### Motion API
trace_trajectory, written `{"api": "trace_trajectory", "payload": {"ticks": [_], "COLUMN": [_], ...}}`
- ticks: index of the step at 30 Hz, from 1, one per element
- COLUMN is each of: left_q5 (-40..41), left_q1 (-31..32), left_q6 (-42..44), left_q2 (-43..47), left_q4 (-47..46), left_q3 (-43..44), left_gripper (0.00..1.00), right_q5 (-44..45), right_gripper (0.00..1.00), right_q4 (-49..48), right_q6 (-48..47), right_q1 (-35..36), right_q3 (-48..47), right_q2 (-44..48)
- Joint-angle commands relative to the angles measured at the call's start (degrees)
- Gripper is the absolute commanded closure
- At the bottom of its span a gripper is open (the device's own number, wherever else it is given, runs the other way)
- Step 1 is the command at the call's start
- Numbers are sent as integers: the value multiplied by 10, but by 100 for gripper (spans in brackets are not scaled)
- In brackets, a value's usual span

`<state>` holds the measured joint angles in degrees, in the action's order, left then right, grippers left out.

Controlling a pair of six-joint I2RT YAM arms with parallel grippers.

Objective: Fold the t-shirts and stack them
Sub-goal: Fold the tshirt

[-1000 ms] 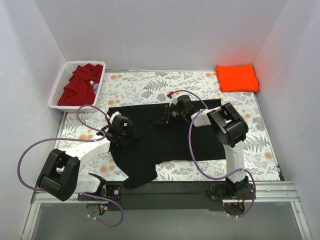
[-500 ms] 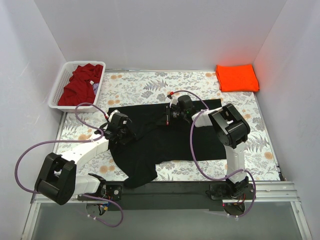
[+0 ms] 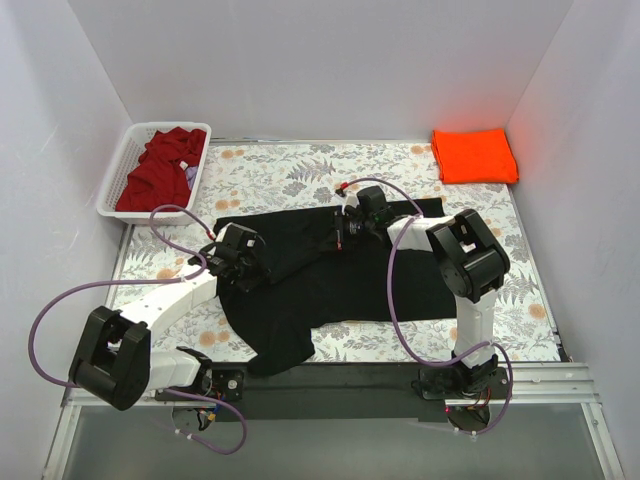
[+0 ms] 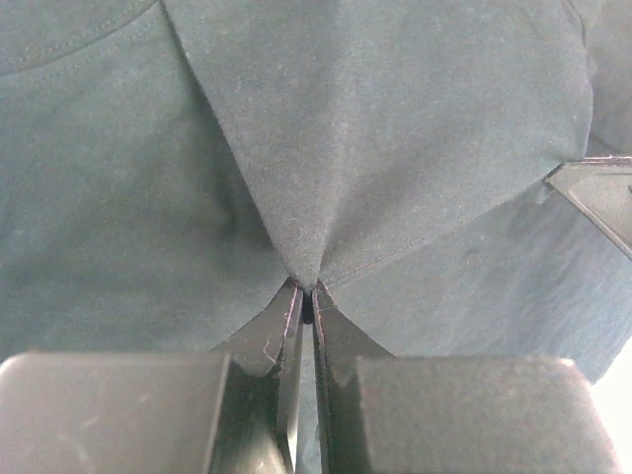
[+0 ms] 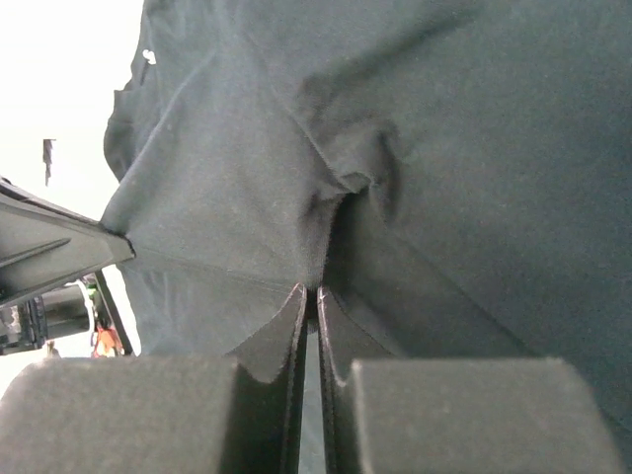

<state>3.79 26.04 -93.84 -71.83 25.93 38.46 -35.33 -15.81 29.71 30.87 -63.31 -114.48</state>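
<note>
- Black t-shirt (image 3: 345, 285): spread on the table (image 3: 280, 175), gripped by both pairs of jaws and lying between them.
- Dark red t-shirt (image 3: 158, 170): crumpled in the basket (image 3: 112, 190), well beyond the left jaws.
- Orange t-shirt (image 3: 474, 155): folded, well apart from the right jaws.
- Left gripper (image 4: 304, 296): jaws clenched on a peaked fold of black cloth.
- Right gripper (image 5: 308, 296): jaws clenched on a wrinkled black fold.

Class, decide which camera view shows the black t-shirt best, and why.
The top external view: almost the whole black t-shirt shows, spread on the table. The wrist views show only close folds of it, pinched in the left tool and the right tool.
</note>
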Motion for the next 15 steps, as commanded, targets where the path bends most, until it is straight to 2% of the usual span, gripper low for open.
{"api": "trace_trajectory", "payload": {"ticks": [1,5,10,12,13,15], "left_q5": [3,-12,-18,-9,-1,28], "left_q1": [-1,-1,-1,-1,-1,-4], "left_q6": [-11,-9,-13,-13,-13,-8], "left_q2": [6,-8,-22,-9,0,27], "left_q4": [25,5,-2,3,11,24], "left_q3": [-8,-31,-35,-29,-25,-6], "left_gripper": [100,96,84,77,67,58], "right_q5": [-1,11,45,48,50,60], "right_gripper": [89,85,72,71,71,71], "right_q4": [41,62,114,119,119,119], "right_q6": [-27,-42,-73,-79,-81,-84], "right_q1": [-3,-2,-2,-4,-5,-16], "right_q3": [-32,-42,-65,-64,-62,-49], "right_q2": [-11,-2,21,32,36,50]}}
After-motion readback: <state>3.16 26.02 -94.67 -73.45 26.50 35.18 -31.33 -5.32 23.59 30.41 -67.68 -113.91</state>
